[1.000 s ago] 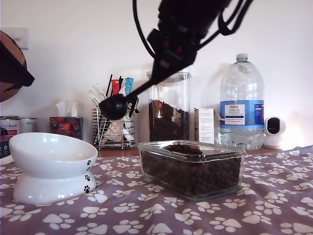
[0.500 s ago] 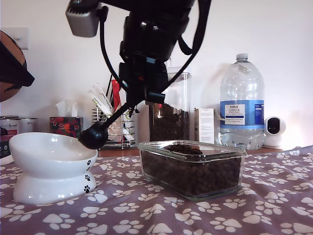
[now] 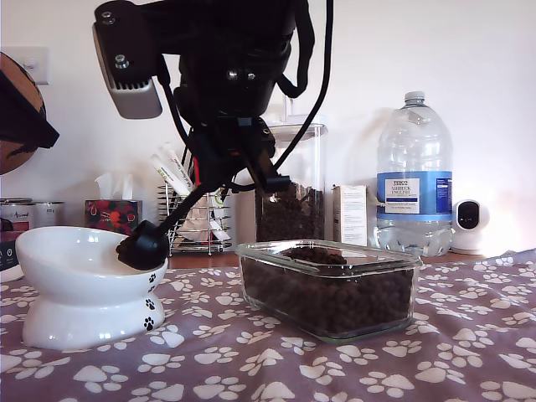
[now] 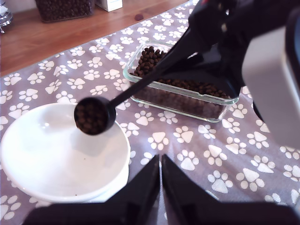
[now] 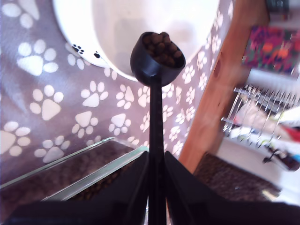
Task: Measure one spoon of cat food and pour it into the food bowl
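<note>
My second gripper [image 3: 224,167] [image 5: 156,168] is shut on the thin handle of the black spoon [image 3: 143,249] [image 4: 95,116] [image 5: 158,54]. The spoon's cup is tipped towards the bowl and heaped with brown cat food [image 4: 91,117] [image 5: 161,45]. It hangs just over the near rim of the white food bowl [image 3: 84,289] [image 4: 51,159] [image 5: 117,28], which stands at the exterior view's left and looks bare inside. My first gripper [image 4: 160,185] is shut on nothing, high above the bowl's edge. Its dark tip shows at the exterior view's left edge.
A rectangular glass dish [image 3: 328,293] [image 4: 140,96] full of kibble stands beside the bowl. Behind it are a tall kibble jar [image 3: 290,205], a water bottle [image 3: 414,180], a wire rack [image 3: 191,222] of sticks, a tissue box [image 3: 112,216] and a small white camera [image 3: 469,226].
My second gripper has carried the filled spoon down and towards the exterior view's left, from above the dish to the bowl's rim.
</note>
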`<state>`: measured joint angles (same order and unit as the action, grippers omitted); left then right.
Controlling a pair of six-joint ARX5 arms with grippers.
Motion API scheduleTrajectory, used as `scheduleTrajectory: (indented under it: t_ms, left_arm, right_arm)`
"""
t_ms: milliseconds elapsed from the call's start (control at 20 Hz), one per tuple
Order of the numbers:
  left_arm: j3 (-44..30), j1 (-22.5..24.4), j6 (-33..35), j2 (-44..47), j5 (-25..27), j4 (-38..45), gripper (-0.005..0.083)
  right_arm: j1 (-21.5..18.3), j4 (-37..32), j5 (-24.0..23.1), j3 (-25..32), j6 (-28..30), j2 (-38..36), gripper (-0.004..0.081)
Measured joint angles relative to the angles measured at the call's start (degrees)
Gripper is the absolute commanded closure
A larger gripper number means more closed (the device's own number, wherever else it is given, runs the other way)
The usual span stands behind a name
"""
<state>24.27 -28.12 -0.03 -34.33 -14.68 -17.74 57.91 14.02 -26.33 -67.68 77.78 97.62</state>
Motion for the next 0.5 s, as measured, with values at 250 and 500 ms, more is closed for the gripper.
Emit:
scheduleTrajectory:
  t_ms: [250,500]
  left_arm:
    - [0.0,0.0,0.0,0.0,0.0,0.0,0.0794]
    - [0.0,0.0,0.0,0.0,0.0,0.0,0.0794]
  right_arm:
    - [0.3,-2.7,0.3,0.0,10.9,1.0,0.0783]
    - [0.3,-8.0,3.5,0.0,24.9,1.6,0.0783]
